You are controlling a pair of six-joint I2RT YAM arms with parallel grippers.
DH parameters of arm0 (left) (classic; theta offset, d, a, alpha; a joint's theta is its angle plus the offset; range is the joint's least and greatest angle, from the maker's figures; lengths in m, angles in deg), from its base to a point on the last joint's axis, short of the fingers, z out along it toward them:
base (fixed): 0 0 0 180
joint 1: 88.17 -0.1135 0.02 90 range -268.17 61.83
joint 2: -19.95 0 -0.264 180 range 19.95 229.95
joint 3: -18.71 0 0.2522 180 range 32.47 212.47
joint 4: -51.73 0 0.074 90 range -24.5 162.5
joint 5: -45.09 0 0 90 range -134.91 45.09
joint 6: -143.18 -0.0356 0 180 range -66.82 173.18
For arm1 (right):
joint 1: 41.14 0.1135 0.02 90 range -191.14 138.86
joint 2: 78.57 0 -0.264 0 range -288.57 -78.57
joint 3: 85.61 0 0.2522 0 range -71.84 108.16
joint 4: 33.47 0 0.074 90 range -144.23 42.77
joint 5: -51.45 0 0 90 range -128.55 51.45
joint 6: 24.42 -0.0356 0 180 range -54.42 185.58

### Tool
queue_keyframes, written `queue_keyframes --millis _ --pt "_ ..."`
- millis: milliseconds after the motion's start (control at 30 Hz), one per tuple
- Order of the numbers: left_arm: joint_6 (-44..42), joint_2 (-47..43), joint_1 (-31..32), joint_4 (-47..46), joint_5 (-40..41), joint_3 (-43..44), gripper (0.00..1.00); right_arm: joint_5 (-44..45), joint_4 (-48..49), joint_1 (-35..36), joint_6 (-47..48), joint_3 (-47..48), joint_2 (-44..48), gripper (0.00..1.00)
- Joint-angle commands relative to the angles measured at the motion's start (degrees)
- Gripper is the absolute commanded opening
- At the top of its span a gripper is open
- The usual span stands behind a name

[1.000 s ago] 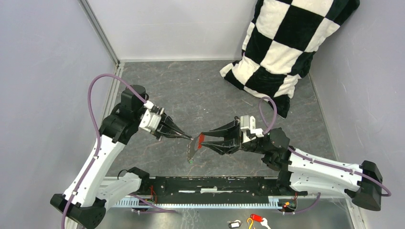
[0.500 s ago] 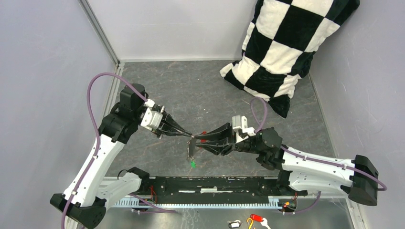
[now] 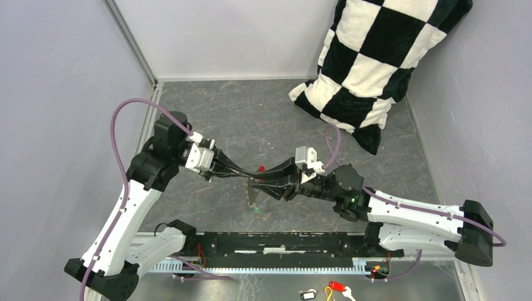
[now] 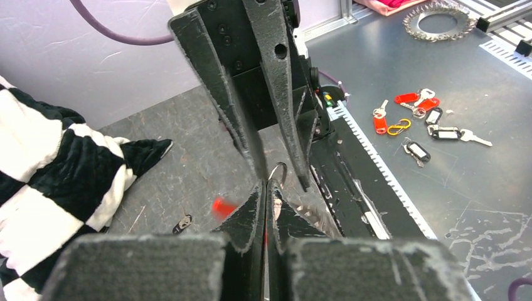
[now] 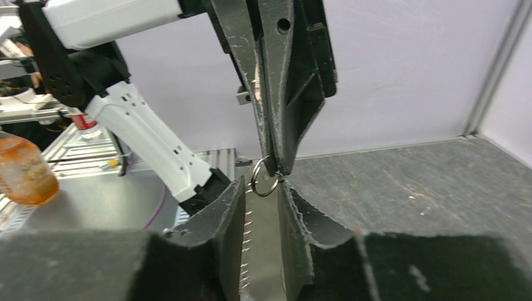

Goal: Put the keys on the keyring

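Note:
My left gripper is shut on the keyring, whose round wire loop sticks out past its tips. In the top view a flat toothed blade hangs from those tips, with the green key at its lower end. The red key shows right beside the tips and is blurred in the left wrist view; what holds it is unclear. My right gripper faces the left one tip to tip. Its jaws stand a narrow gap apart on either side of the loop. A small dark key lies on the mat.
A black-and-white checkered pillow leans in the far right corner. Spare keys and tags lie on the metal table beyond the rail. A red tag with a yellow loop lies at the near edge. An orange bottle stands off the mat.
My right gripper has moved left up to the left gripper's tips, and its jaws have narrowed. The left gripper barely moved. The hanging toothed blade and green key swung a little.

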Motion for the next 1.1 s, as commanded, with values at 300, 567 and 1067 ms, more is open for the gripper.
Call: queue_keyframes --millis 300,567,1067 --pt "10.67 -2.12 0.36 -7.43 2.61 -1.36 0.02 11.73 0.41 0.32 2.42 -1.72 5.1 0.32" --pt "29.17 -6.24 0.4 -26.65 8.3 -8.16 0.02 9.53 0.1 0.4 1.91 -0.27 3.06 0.28" --pt "30.21 -6.73 0.36 -27.13 7.88 -9.0 0.02 7.52 -0.56 0.36 1.6 1.39 1.92 0.25"
